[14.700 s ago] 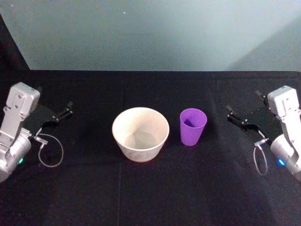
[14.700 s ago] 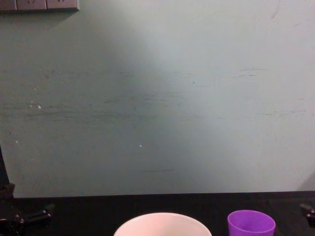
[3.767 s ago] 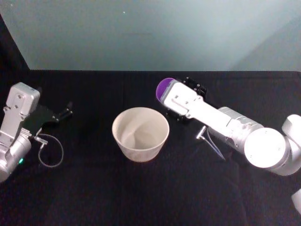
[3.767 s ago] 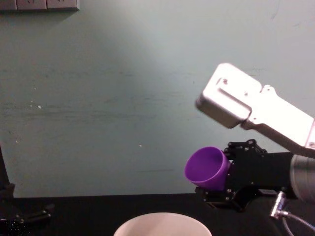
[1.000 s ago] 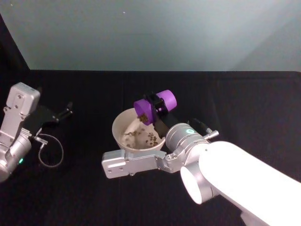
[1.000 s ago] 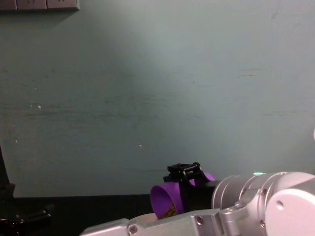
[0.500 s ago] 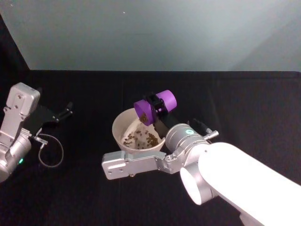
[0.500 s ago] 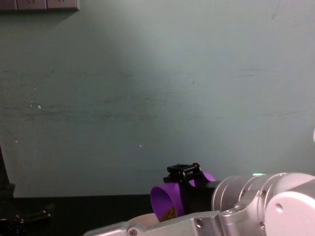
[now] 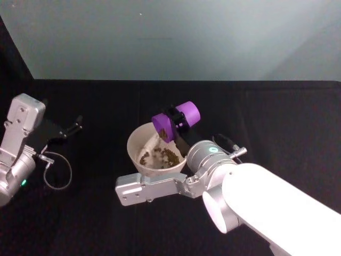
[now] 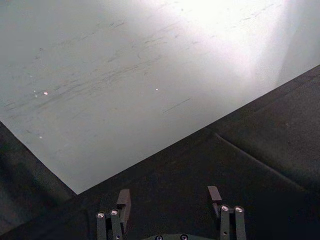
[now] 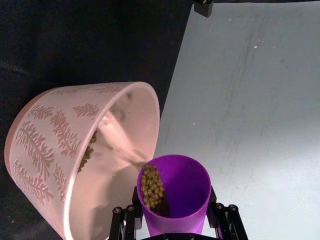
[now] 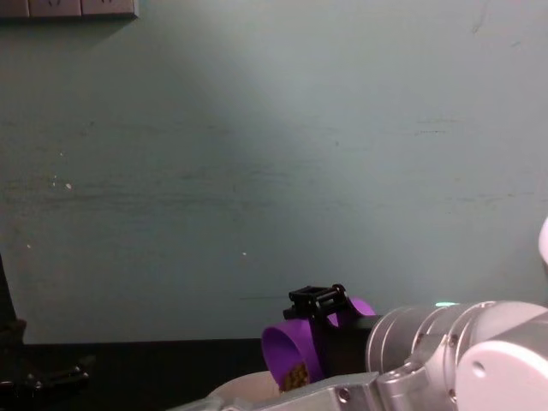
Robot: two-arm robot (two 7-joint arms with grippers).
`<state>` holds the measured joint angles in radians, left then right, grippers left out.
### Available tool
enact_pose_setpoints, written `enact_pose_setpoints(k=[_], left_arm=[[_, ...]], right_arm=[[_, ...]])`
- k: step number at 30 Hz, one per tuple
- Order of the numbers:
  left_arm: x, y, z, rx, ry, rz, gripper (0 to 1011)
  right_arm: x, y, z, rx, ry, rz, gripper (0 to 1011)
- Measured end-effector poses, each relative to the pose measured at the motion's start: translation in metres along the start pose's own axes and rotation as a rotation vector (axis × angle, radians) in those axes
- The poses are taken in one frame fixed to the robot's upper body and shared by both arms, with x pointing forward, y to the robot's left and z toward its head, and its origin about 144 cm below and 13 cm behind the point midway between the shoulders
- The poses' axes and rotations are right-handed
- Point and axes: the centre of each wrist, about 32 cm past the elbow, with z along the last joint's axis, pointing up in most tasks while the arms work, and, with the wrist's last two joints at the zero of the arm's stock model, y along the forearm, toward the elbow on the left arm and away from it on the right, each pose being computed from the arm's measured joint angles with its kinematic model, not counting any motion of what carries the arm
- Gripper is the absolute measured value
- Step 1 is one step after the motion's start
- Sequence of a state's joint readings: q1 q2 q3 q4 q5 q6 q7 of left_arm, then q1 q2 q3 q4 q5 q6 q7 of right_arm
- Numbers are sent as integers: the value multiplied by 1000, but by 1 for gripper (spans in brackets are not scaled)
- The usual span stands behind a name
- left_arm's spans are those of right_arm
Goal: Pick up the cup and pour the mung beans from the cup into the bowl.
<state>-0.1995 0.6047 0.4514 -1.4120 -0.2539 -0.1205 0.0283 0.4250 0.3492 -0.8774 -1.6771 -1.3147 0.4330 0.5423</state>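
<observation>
The cup (image 9: 162, 127), clamped in the right end effector (image 9: 177, 124), is tipped over the bowl's (image 9: 133, 140) right rim. More mung beans (image 9: 162, 154) are heaped there than a second ago. Some remain in the cup, so pouring is judged unfinished. The left end effector (image 9: 72, 128) is parked at the left, spread apart.

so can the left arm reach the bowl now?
Probably yes, from its left: bare table lies between the open left gripper and the bowl. The right arm crosses its near side; the right gripper holds the cup over it.
</observation>
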Motion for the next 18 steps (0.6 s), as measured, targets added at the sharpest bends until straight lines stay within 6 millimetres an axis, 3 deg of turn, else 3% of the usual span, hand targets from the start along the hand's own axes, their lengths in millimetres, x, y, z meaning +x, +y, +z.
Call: enact_pose_setpoints(k=[18], left_arm=[[0,0,0,0,0,0,1000]], right_arm=[[0,0,3,-8,-32,-4,722]])
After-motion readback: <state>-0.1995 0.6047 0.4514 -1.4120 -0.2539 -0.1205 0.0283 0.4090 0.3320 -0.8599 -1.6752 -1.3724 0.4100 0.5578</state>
